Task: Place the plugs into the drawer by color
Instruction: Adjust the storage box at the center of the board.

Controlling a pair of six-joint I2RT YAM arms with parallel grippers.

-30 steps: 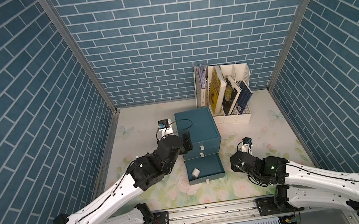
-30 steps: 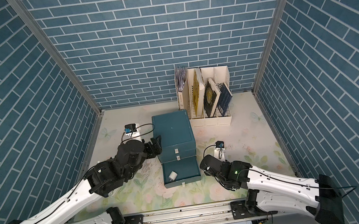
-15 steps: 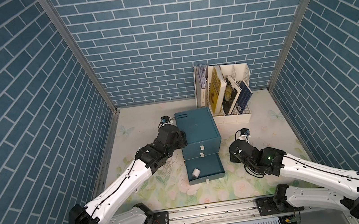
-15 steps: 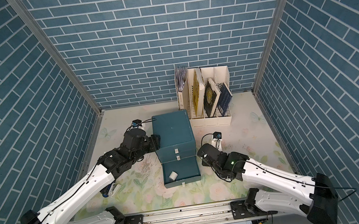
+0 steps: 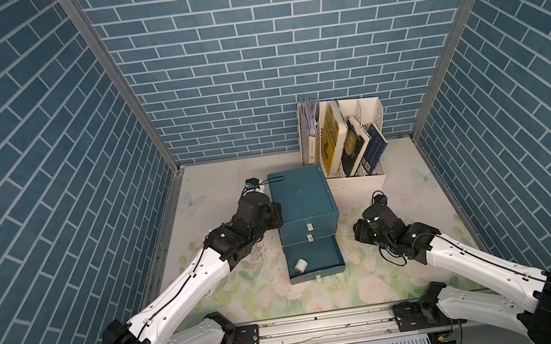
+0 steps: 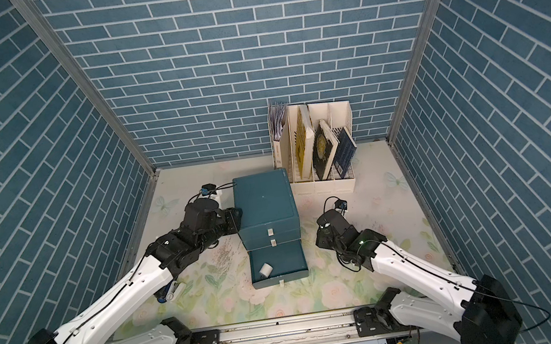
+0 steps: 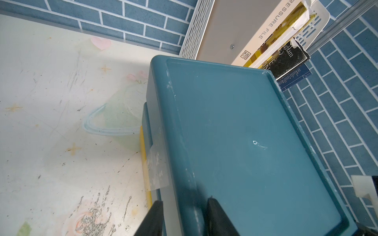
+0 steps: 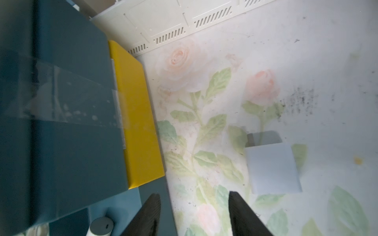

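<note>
Floor: floral mat [image 5: 372, 286], pale, scuffed grey-black around both grippers. Enclosure: blue brick-pattern walls [image 5: 254, 74] on three sides, metal rail [image 5: 323, 325] at the arm bases. Left gripper [image 7: 184, 218]: clamped narrow on the raised side rim of the drawer [image 7: 235, 132], jaws either side of that rim. Right gripper [image 8: 194, 214]: jaws parted, nothing between them, above the mat just beside the pulled-out bottom tray [image 5: 321, 253]. Plug [image 5: 300, 265]: one, white, lying in that tray, toward its left side. Under the drawer: yellow slab [image 8: 139, 122], with clear tape [image 7: 156, 169] across both. Beyond the left gripper, behind the drawer: white rack [image 5: 354, 180] of leaning books. Ahead of the right gripper: pale square block [image 8: 272, 167] on the mat, kind unclear. Under the left forearm: blue-and-white item [image 6: 170, 291], partly hidden. Legible: "RESSURE FILE" on a cream spine [image 7: 266, 26]; "gham" on a black cover [image 7: 286, 57].
</note>
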